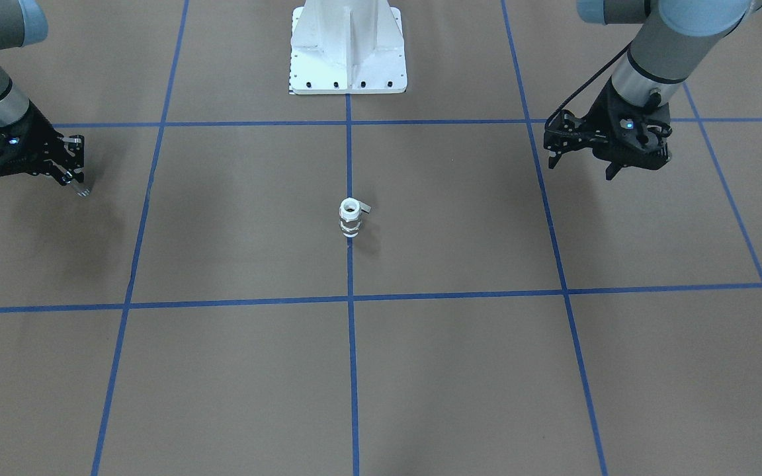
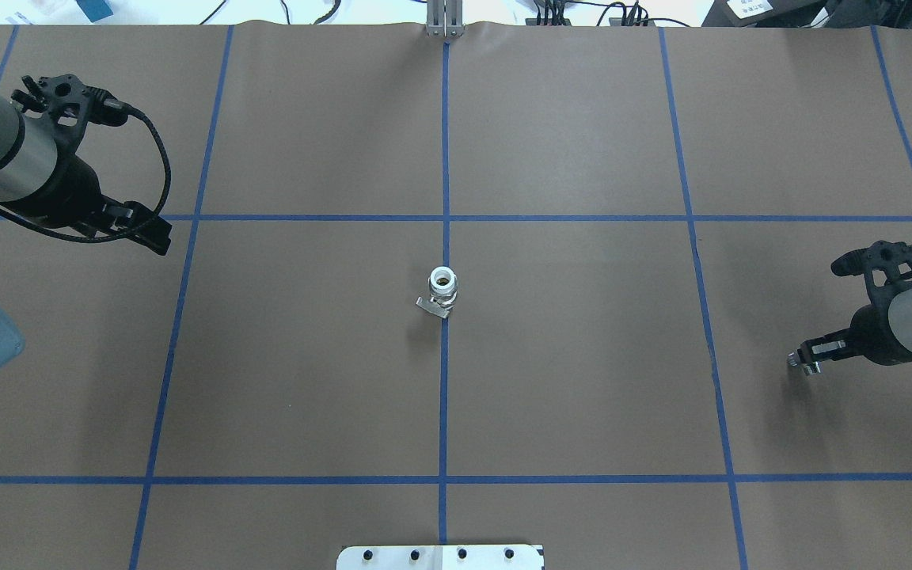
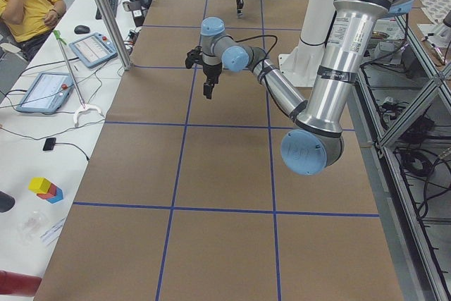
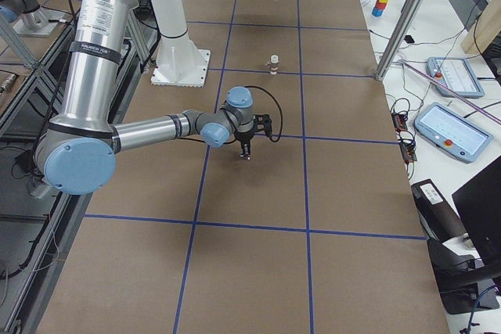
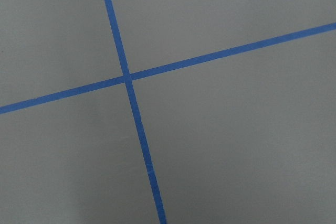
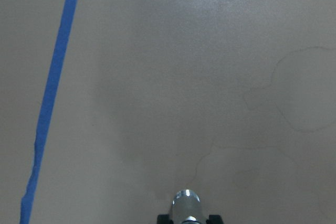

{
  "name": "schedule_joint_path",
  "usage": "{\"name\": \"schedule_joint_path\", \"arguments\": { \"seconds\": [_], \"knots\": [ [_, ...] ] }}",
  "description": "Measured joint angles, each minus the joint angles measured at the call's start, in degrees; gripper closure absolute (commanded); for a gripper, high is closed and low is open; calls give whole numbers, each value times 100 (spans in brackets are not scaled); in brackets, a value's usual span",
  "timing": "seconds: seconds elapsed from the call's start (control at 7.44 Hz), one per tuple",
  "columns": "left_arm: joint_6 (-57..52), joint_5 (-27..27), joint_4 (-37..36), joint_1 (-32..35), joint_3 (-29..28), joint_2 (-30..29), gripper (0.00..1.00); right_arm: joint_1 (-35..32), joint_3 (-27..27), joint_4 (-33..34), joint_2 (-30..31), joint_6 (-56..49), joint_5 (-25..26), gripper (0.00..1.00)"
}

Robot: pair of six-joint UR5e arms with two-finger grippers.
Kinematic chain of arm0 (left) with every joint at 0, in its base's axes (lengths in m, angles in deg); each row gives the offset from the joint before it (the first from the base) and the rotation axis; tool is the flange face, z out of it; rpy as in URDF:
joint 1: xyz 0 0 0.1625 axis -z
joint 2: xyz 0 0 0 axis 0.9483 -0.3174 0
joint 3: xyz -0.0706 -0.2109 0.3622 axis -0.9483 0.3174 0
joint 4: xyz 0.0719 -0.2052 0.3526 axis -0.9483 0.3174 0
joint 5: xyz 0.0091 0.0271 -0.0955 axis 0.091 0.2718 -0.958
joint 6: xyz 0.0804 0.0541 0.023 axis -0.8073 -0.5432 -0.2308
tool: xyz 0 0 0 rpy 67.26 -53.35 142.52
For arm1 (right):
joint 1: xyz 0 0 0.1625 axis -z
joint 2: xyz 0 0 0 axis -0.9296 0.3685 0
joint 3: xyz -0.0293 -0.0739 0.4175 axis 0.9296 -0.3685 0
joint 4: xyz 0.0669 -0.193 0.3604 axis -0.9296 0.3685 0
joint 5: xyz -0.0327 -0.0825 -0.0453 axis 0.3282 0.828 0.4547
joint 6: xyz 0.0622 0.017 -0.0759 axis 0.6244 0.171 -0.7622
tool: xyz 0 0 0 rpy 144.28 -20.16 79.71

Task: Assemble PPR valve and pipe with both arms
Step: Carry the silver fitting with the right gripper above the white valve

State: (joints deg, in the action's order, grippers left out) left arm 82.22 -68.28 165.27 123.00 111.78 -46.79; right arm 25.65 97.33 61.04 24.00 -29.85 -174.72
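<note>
Currently: PPR valve upright, ctr tabletop, w/o support. Right hand pinches pipe by its top; left hand wide, empty. Risk: unheld valve tips if pipe arrives off-axis.

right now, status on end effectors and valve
Right end effector shut on pipe. Left end effector open. PPR valve upright mid-table, untouched. Nothing in the way.

One camera hangs high behind my shoulders, looking forward and down on the bench. Another faces me from across it, steeply down, my base at its top. Both share the valve at the middle. Two end cameras look along the bench from farther off. My wrist cameras look close at its surface, the right past the pipe.
</note>
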Motion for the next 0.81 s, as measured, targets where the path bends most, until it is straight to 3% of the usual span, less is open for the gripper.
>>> {"name": "schedule_joint_path", "arguments": {
  "seconds": [0.27,0.81],
  "knots": [
    [-38,-6,-9,25,-3,37,1,-6,69,491,-482,3,-66,100],
    [-850,-9,19,478,-47,533,1,46,-20,2996,-3038,433,-62,100]
  ]
}}
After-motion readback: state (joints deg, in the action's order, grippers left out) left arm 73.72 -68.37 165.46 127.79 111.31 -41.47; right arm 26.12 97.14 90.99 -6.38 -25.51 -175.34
